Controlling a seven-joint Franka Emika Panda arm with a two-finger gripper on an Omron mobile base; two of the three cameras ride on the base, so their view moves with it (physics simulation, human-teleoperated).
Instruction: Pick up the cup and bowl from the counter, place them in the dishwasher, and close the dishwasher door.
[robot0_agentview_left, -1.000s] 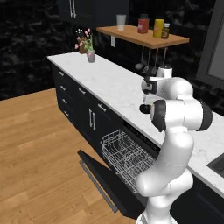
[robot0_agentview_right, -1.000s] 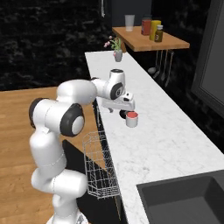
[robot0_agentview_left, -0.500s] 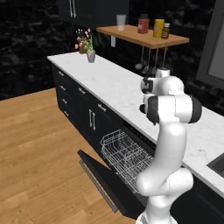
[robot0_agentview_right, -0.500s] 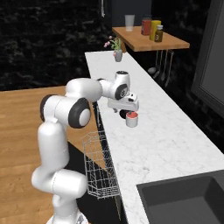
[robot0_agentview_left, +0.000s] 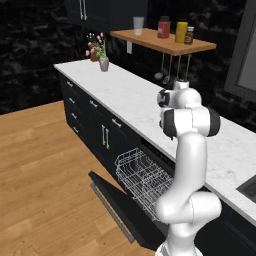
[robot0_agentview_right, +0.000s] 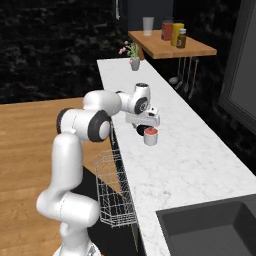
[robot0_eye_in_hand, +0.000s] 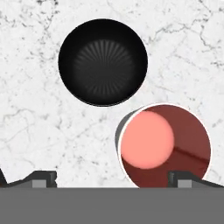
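White marble counter (robot0_agentview_right: 175, 150) over dark cabinets carries the scene, with the dishwasher door (robot0_agentview_left: 125, 212) folded only partly down and the white wire rack (robot0_agentview_left: 142, 177) drawn out above it. I see my gripper (robot0_agentview_right: 145, 127) hanging above the counter, close to its front edge, about midway along the slab. In the hand view the gripper (robot0_eye_in_hand: 111, 179) stands fully released: its two dark fingertips (robot0_eye_in_hand: 41, 178) sit wide apart at the bottom of the frame and hold nothing. The cup (robot0_eye_in_hand: 164, 144), white-rimmed with a red inside, lies just ahead of one fingertip and partly overlaps it in the picture; I cannot tell whether they touch. The bowl (robot0_eye_in_hand: 103, 62), black and shallow, rests on the marble just beyond the cup, with their rims nearly touching. From the right base view the cup (robot0_agentview_right: 150, 136) stands directly under the hand, near the front edge.

Compared with half a second ago, the arm has reached farther out over the counter, its upper links more upright in the left base view; the cup has not moved, and the jaws are as wide as before.

Farther along the counter, a vase of flowers (robot0_agentview_left: 102, 60) stands at the far end. A wooden wall shelf (robot0_agentview_right: 172, 45) above holds a glass tumbler (robot0_agentview_right: 148, 25) and jars (robot0_agentview_right: 174, 32), with utensils (robot0_agentview_right: 182, 72) hanging below it. A dark sink (robot0_agentview_right: 210, 230) is sunk into the near end.
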